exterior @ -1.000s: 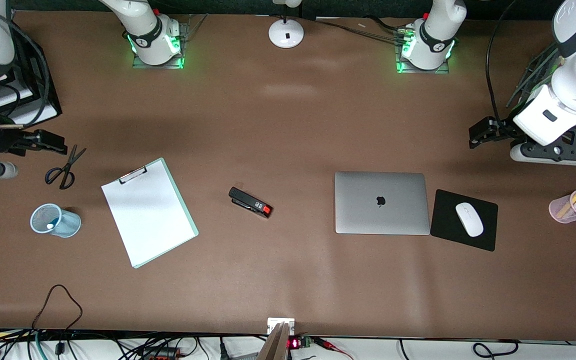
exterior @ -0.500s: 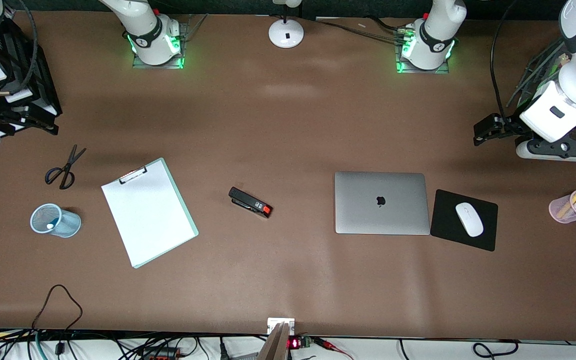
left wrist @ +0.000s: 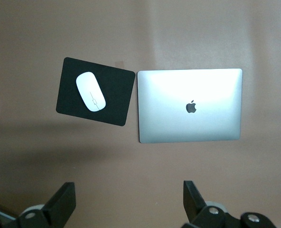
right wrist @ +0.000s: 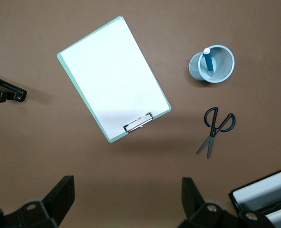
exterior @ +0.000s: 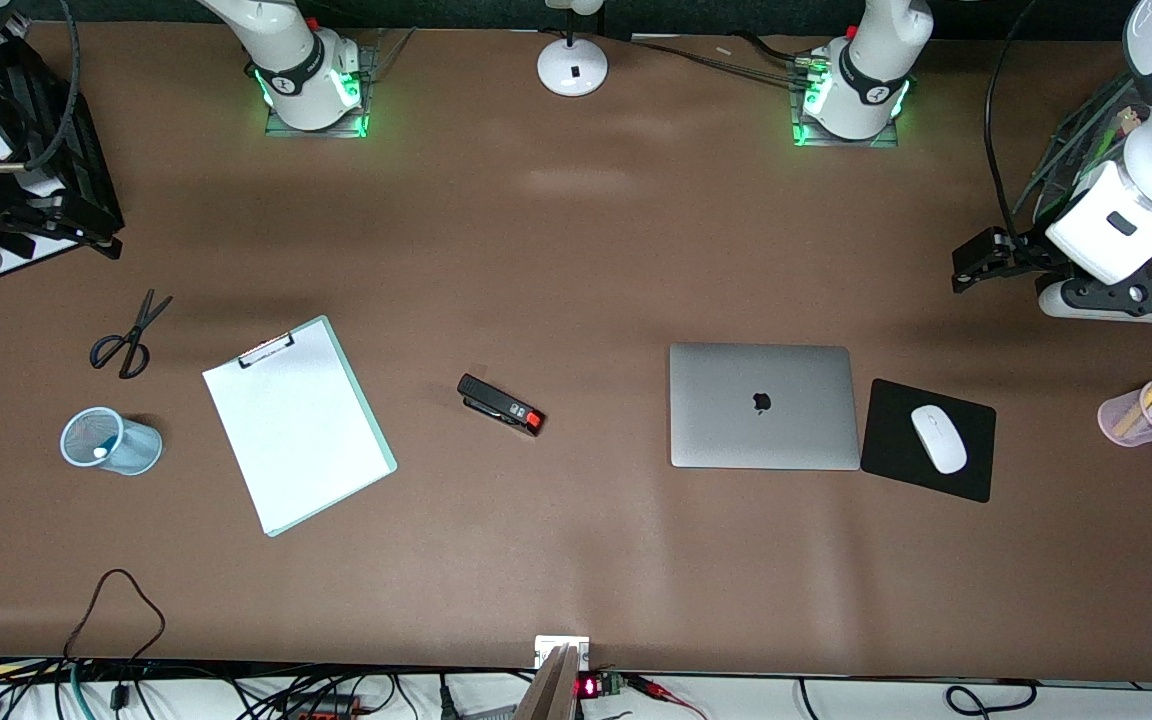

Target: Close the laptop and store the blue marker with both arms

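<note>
Laptop: closed flat on the table toward my left arm's end, lid up with the apple logo showing, exactly where it lay a second ago. Just beside it, toward that same end, a black mouse pad carries a white mouse; both are unmoved. A pink pen cup holding several markers stands near the table edge.

Blue marker: standing in the pale-blue mesh cup toward my right arm's end, pale tip upward. Scissors lie farther from the front camera than the cup; a clipboard and a black stapler lie between cup and laptop. None of these has shifted.

My left gripper hangs high over the table, farther from the front camera than the mouse pad, fingers spread wide, holding nothing; over the last second it has drawn slightly toward the table's end. My right gripper hangs over the table's end, near a black paper tray, fingers likewise apart and empty; it has retreated from above the scissors toward that tray.
</note>
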`<state>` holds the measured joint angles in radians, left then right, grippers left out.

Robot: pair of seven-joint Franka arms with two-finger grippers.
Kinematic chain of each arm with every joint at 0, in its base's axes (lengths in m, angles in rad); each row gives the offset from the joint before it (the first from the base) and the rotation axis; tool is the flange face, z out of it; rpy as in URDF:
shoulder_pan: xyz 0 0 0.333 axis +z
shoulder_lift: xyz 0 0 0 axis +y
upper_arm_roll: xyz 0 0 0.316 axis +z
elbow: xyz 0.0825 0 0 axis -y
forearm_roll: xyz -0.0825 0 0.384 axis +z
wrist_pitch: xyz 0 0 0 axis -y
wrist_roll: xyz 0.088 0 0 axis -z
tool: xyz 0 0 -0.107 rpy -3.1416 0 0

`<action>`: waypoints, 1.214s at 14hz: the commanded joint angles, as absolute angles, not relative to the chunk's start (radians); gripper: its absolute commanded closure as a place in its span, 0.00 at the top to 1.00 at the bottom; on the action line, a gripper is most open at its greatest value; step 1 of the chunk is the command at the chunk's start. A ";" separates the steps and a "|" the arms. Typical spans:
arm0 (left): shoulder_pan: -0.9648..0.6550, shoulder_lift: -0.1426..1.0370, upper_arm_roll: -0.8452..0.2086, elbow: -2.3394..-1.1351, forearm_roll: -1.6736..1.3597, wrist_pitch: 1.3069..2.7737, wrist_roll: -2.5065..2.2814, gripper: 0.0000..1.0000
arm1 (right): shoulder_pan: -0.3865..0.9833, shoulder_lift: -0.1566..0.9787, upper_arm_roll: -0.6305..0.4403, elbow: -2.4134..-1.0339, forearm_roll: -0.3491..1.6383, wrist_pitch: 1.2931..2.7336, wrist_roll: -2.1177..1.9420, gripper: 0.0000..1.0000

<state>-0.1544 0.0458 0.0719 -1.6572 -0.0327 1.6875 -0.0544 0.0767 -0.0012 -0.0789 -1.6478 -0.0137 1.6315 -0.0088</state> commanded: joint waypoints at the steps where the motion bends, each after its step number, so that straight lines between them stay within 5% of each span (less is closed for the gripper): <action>1: -0.153 0.040 0.074 -1.649 -0.011 1.678 -0.038 1.00 | 0.077 -0.012 -0.080 -1.643 -0.011 1.641 -0.002 1.00; 17: -0.143 0.040 0.072 -1.649 -0.011 1.671 -0.034 1.00 | 0.081 -0.003 -0.077 -1.624 0.008 1.634 -0.006 1.00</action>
